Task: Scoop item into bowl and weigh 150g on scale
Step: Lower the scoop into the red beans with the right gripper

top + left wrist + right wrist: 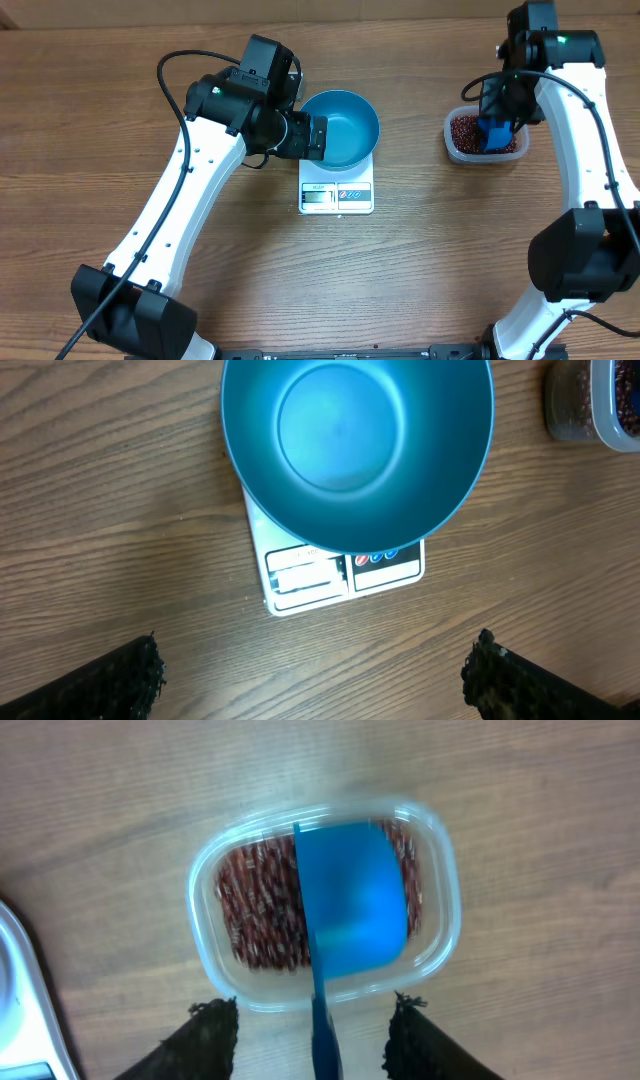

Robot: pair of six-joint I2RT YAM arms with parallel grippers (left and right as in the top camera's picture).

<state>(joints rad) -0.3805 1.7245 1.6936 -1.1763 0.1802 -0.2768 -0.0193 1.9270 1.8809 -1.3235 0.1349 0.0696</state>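
The left gripper (320, 137) is wide open beside the empty bowl (345, 125) on the scale (337, 197), and the right gripper (312, 1010) has its fingers loose around the scoop (355, 905) in the beans (255, 915) in the tub (197, 910), so the scoop is not yet held.

Overhead looks straight down from far, part of the table (420, 270) in view. Left wrist faces down, bowl (355, 450) and scale (345, 572) ahead of its fingers (100, 685); right wrist close above the tub (205, 910); overhead shares all three.

2 white arms (170, 215) w/ black joints (575, 262), black cables (160, 68), dotted screw holes, green LED (562, 41)
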